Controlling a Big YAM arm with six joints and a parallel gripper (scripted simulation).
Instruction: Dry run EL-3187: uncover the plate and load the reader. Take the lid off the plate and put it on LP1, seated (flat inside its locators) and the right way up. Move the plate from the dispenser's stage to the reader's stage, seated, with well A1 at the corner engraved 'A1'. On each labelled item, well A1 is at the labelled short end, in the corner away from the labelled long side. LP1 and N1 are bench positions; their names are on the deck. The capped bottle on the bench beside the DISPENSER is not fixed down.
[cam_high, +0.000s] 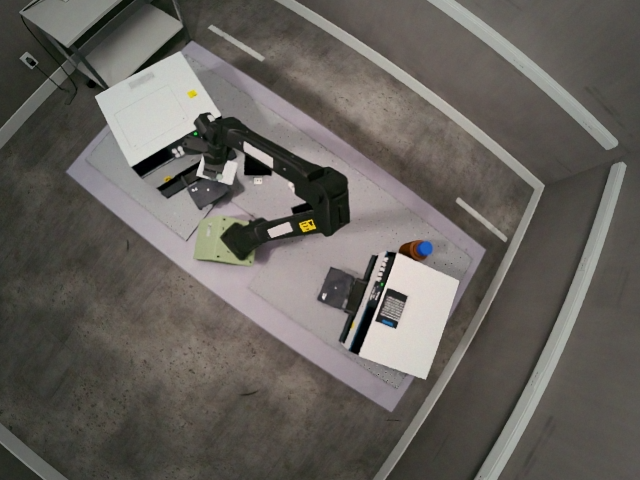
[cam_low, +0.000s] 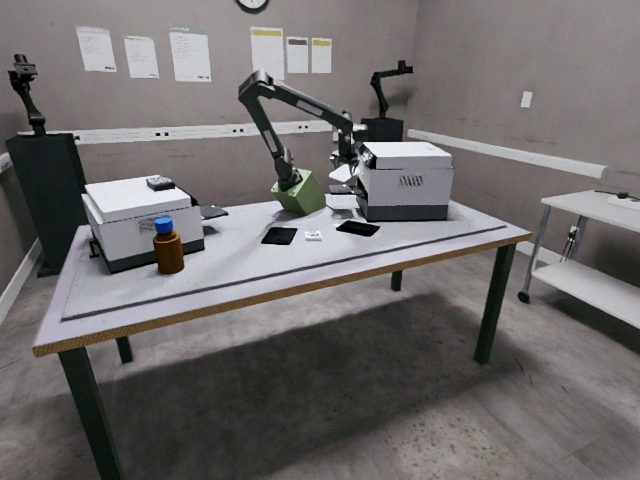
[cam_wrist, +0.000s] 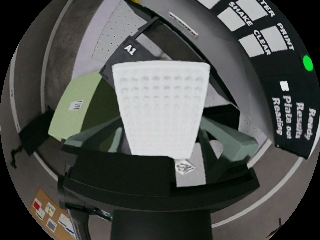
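My gripper (cam_high: 217, 170) (cam_wrist: 161, 119) is shut on the white multiwell plate (cam_high: 226, 173) (cam_low: 342, 173) (cam_wrist: 161, 95), wells visible in the wrist view. The plate hangs above and beside the reader's dark stage (cam_high: 207, 195) (cam_low: 341, 189) (cam_wrist: 116, 56), turned relative to it in the wrist view. The plate's own A1 corner is not readable. The stage's engraved A1 shows at its outer corner in the wrist view. The dispenser's stage (cam_high: 336, 289) (cam_low: 211, 211) shows bare. I cannot make out the lid; which black bench position is LP1 is not readable.
The reader (cam_high: 155, 111) (cam_low: 408, 180) stands close beside the gripper. The two black positions are on the deck, one near the reader (cam_high: 256, 166) (cam_low: 356, 227), one farther away (cam_high: 301, 208) (cam_low: 279, 236). The capped bottle (cam_high: 412, 250) (cam_low: 169, 253) stands upright beside the dispenser (cam_high: 413, 315) (cam_low: 134, 206).
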